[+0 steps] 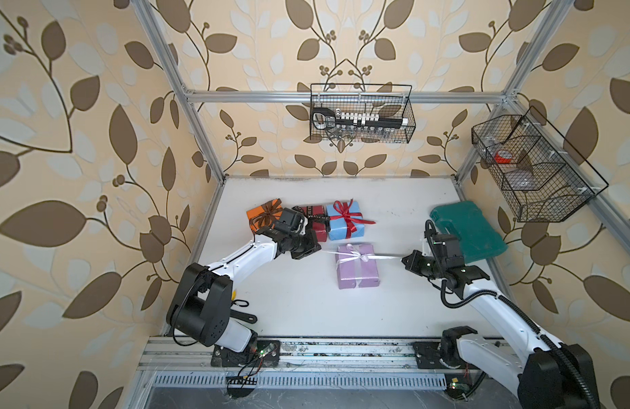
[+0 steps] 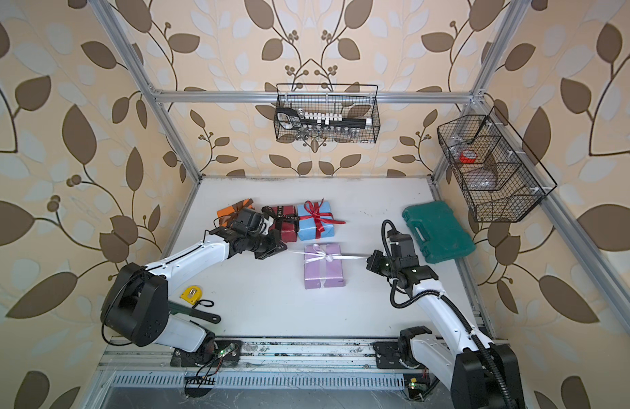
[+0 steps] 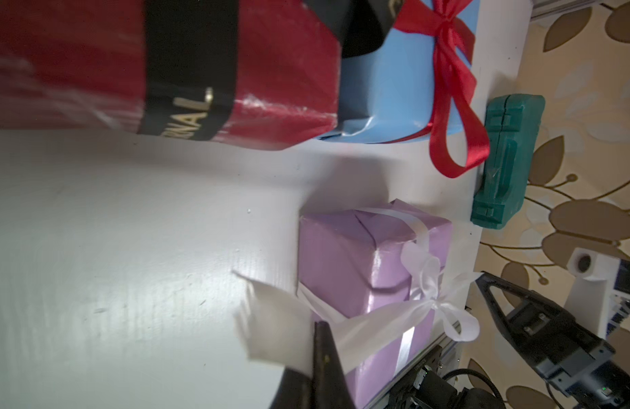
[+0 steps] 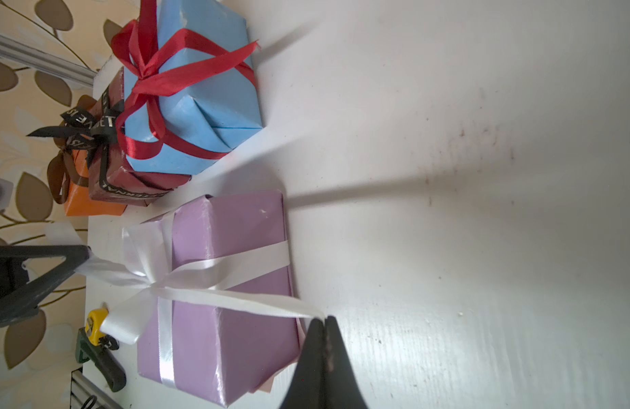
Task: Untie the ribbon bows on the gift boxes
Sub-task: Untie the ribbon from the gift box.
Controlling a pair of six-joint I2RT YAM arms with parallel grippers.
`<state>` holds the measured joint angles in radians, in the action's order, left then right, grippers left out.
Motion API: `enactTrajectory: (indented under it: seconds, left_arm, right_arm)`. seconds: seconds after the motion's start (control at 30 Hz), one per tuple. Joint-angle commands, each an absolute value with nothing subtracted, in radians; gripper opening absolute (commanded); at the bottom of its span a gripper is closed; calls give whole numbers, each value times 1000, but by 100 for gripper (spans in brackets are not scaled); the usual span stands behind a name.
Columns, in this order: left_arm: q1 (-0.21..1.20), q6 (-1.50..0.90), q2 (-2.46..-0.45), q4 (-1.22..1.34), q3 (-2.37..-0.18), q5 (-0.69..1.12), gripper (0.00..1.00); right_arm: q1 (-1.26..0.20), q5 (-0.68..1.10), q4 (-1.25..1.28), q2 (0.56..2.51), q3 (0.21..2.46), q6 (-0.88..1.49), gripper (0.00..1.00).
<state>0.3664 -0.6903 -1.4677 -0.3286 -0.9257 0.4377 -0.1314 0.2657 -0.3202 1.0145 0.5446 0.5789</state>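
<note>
Pinching the left tail of the white ribbon [image 1: 356, 255] in the left pincer [image 1: 320, 250], shut tight on the satin; pinching the right tail likewise in the right pincer [image 1: 403, 260], also shut tight. Holding both tails out in a nearly straight line to either side of the lilac box [image 1: 370, 272], with knot and small loops still on its top, toward the far edge. Sitting mid-desk [image 1: 299, 304], between the two pincers. Farther back and to the left, ranged close side by side from left to right: orange box [image 1: 255, 214] with brown ribbon [image 1: 269, 214], dark red box [image 1: 320, 233] with black lettered ribbon [image 1: 310, 211], light blue box [image 1: 336, 230] with red ribbon [image 1: 349, 216], all three bows tied. Partly hidden in both top views behind the left wrist: orange and dark red boxes. At the far right, well apart from the boxes: dark-green case [image 1: 469, 230].
</note>
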Motion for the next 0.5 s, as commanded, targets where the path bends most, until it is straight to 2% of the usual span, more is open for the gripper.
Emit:
enactTrajectory:
  seconds: [0.0,0.47]
  left_arm:
    - [330,-647,-1392,-370,-897,428,0]
    - [211,-601,-1305,-417,-839,422,0]
  right_arm:
    - [-102,260,-356,998,577,552,0]
    - [13,249,-406,961,583,505,0]
